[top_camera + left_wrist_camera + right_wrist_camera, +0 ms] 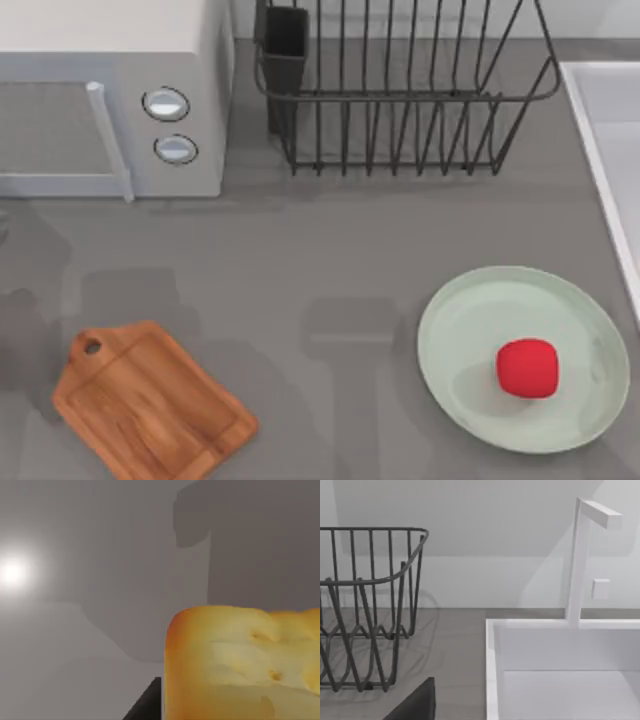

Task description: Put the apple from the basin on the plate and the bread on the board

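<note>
One half of the task looks finished: the apple [527,367] sits on the plate [460,350], right of its centre, at the top view's lower right, just beside the basin [612,150] whose pale rim runs down the right edge. What remains is the bread [245,665], and the coming move turns on how it lies to the board [150,405]. The left wrist view has the bread close against the camera with grey surface behind it, a dark sliver of finger [147,705] just beside its near edge — so I judge the left jaws to be closed on the bread and carrying it, though the contact itself is hidden. The board lies at the lower left of the top view, on the left arm's side and well apart from the plate, so that arm is clearly the nearer one. Its long axis runs diagonally, the handle with its hole pointing to the upper left, the broad end to the lower right. The bread is cut off by the frame, with its long axis unclear, its holed top facing the camera. The right wrist view looks across the dish rack [370,610] and the basin's faucet [580,555]; whether those jaws are wide or narrow I cannot tell.
</note>
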